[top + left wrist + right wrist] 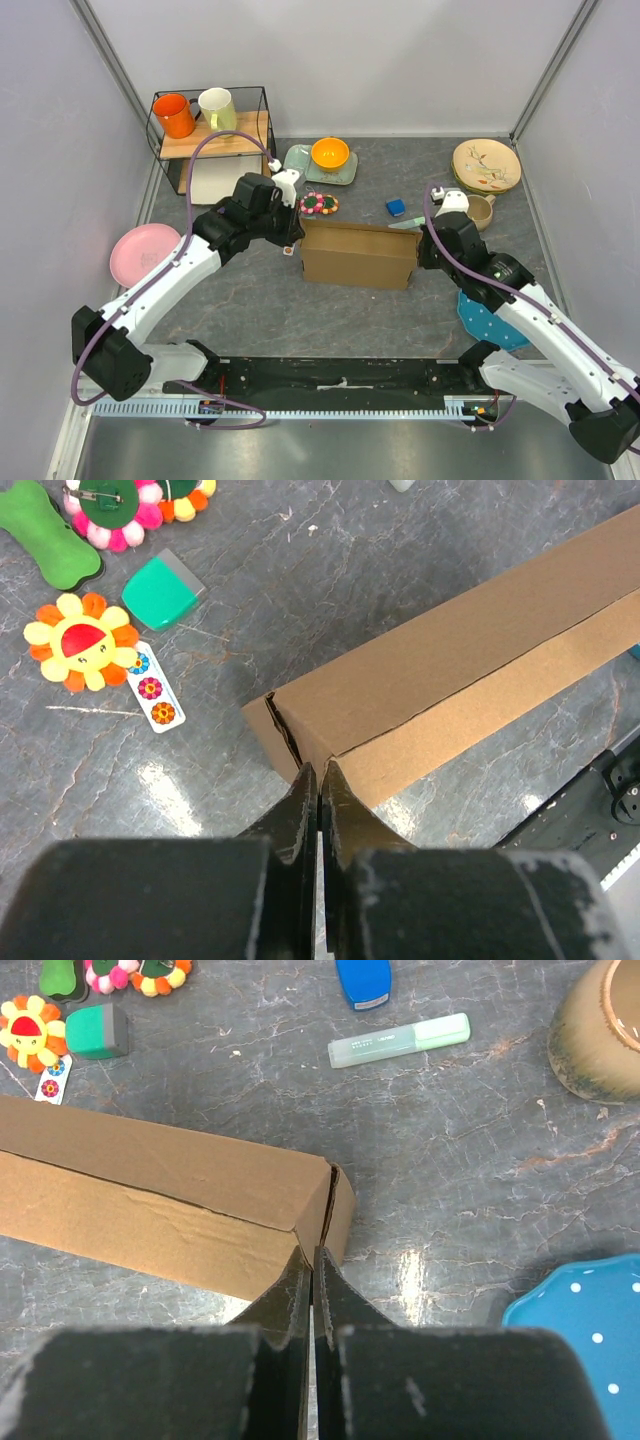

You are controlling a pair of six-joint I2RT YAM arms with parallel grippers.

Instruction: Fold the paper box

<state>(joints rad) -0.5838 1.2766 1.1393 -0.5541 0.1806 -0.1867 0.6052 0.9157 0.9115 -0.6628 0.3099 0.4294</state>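
Note:
The paper box (358, 255) is a closed brown cardboard box lying in the middle of the table, its lid down. My left gripper (291, 246) is shut, its tips pressed against the box's left end corner (300, 730). In the left wrist view the gripper (320, 772) has nothing between its fingers. My right gripper (424, 246) is shut too, and its tips (312, 1254) meet the right end corner of the box (150, 1190), where a side flap seam shows.
Pink plate (145, 252) at left. Wire shelf (212, 140) with orange and cream mugs at back left. Green tray with orange bowl (330, 155), flower toys (82, 642), green eraser (160, 590), highlighter (400, 1040), beige plate (486, 165), brown mug (480, 210), blue dotted plate (590, 1310).

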